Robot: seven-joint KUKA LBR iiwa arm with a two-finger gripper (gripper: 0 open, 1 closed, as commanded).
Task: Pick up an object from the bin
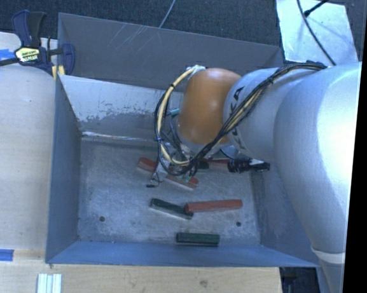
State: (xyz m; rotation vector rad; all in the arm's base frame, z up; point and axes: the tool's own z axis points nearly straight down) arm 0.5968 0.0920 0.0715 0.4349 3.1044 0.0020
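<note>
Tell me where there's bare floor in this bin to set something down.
The left side of the bin floor is bare, between the left wall and the dark green bar. The front-left corner, left of the black bar by the front wall, is free too. Crowded: the middle and back, where the gripper hangs among reddish pieces and the red-brown bar.

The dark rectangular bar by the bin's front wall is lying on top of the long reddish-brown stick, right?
No: the dark rectangular bar lies by the front wall but apart from the long reddish-brown stick, as the camera view shows.
</note>
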